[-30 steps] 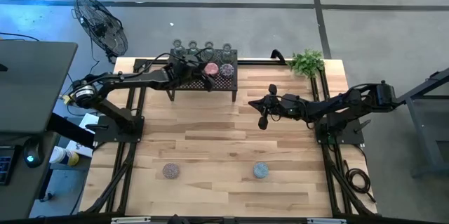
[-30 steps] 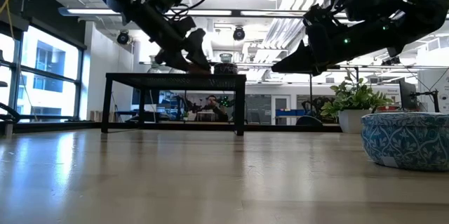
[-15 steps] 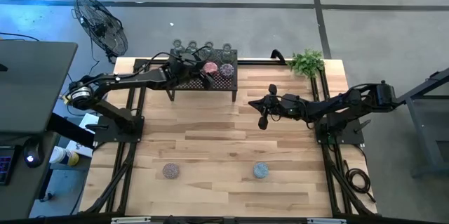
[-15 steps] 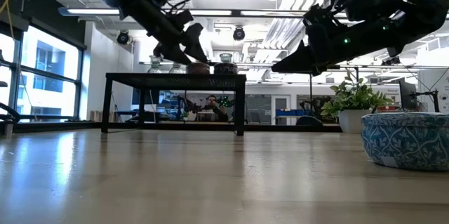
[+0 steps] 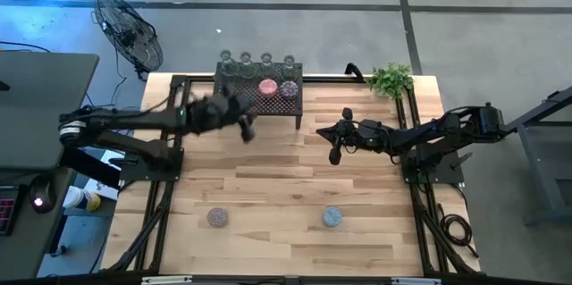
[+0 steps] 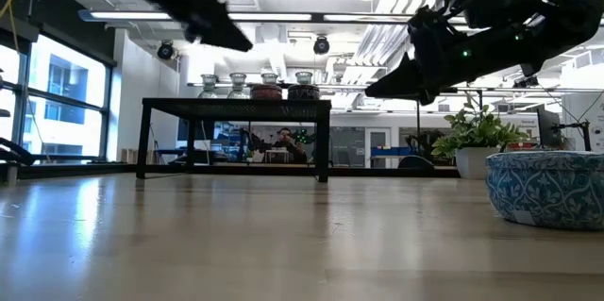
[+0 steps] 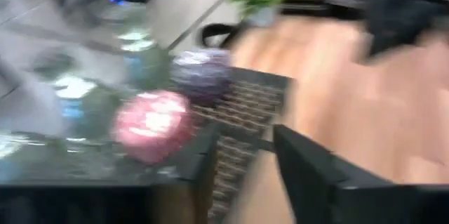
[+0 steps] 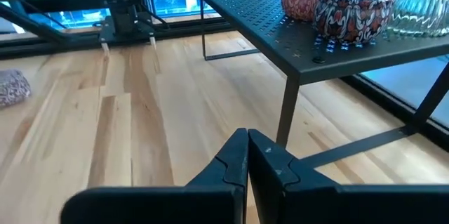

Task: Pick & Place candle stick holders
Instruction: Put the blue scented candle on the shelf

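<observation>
The left gripper (image 5: 243, 124), grip state unclear, is hovering nearer the pink candle stick holder (image 5: 267, 88) on the rack (image 5: 295, 97) beyond it.

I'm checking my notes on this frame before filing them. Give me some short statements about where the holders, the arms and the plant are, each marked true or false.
1. A pink holder and a purple holder stand on the black rack. True.
2. Two holders rest on the table's near part, off the rack. True.
3. The right gripper stands wide open. False: its fingers are shut and hold nothing.
4. The potted plant sits on the rack. False: it stands at the table's far right corner.
5. The left gripper is over the rack. False: it is beside the rack, above the wood.
</observation>
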`<action>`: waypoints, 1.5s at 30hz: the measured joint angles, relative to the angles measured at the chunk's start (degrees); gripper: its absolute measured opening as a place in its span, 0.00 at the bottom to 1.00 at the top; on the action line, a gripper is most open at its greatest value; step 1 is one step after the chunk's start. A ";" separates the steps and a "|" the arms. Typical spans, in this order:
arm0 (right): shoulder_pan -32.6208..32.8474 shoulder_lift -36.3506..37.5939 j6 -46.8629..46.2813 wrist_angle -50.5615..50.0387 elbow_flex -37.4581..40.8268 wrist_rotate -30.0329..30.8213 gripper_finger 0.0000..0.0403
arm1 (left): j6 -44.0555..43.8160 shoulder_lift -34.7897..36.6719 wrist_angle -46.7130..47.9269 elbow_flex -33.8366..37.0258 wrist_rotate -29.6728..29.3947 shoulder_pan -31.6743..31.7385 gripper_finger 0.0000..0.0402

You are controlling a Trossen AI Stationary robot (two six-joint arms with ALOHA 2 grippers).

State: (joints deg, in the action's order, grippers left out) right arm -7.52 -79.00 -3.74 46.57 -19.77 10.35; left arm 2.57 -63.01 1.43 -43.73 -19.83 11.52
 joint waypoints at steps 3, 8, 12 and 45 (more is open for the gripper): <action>1.08 0.00 -1.23 -0.03 0.00 0.15 0.00 | -1.11 2.51 -9.48 9.31 0.62 -6.69 0.14; 7.88 0.00 -5.30 -2.61 -0.07 2.75 0.00 | -8.57 2.45 -20.15 19.84 3.70 -11.66 0.03; 17.15 0.00 -12.74 -13.76 -2.64 9.52 0.00 | -9.70 1.97 -27.00 24.60 2.96 -13.84 0.06; 52.23 -18.51 -56.36 -71.63 -33.29 20.84 0.93 | -10.45 1.97 -32.19 26.82 4.73 -14.18 0.06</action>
State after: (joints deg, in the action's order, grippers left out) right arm 44.71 -97.51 -60.10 -25.05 -53.06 31.19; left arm -7.88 -61.04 -30.76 -16.91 -15.09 -2.67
